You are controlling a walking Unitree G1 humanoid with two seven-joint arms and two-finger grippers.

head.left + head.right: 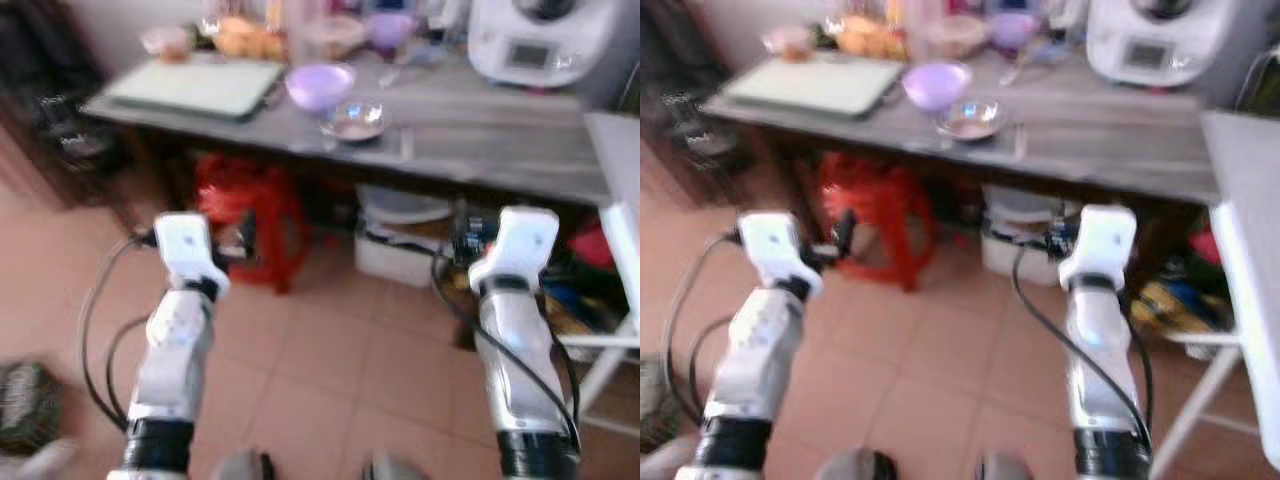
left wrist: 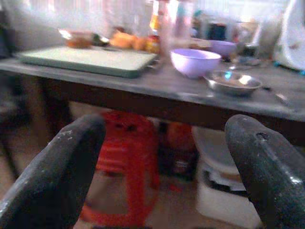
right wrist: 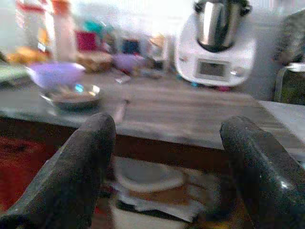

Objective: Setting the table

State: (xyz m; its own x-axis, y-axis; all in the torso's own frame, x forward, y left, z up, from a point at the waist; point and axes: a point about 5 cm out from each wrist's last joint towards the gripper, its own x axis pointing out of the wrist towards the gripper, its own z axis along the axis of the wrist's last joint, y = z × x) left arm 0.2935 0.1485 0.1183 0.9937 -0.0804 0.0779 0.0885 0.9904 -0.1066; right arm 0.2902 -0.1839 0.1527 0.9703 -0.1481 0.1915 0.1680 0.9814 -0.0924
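A grey wooden table [image 1: 480,140] stands ahead of me. On it sit a lilac bowl [image 1: 320,85], a small metal bowl [image 1: 352,120] just in front of it, and a thin utensil [image 1: 405,145] to its right. Both arms are raised in front of the table, higher than its top. My left gripper [image 2: 167,171] is open and holds nothing, pointing at the table edge under the lilac bowl [image 2: 195,62]. My right gripper [image 3: 167,167] is open and holds nothing too, with the metal bowl [image 3: 71,95] beyond its fingers [image 3: 86,162]. The views are blurred.
A pale green board [image 1: 200,85] lies on the table's left, food and jars at the back, a white kitchen machine [image 1: 535,40] at the back right. Under the table are a red stool [image 1: 250,215] and a white tub [image 1: 400,235]. White furniture [image 1: 620,160] stands right.
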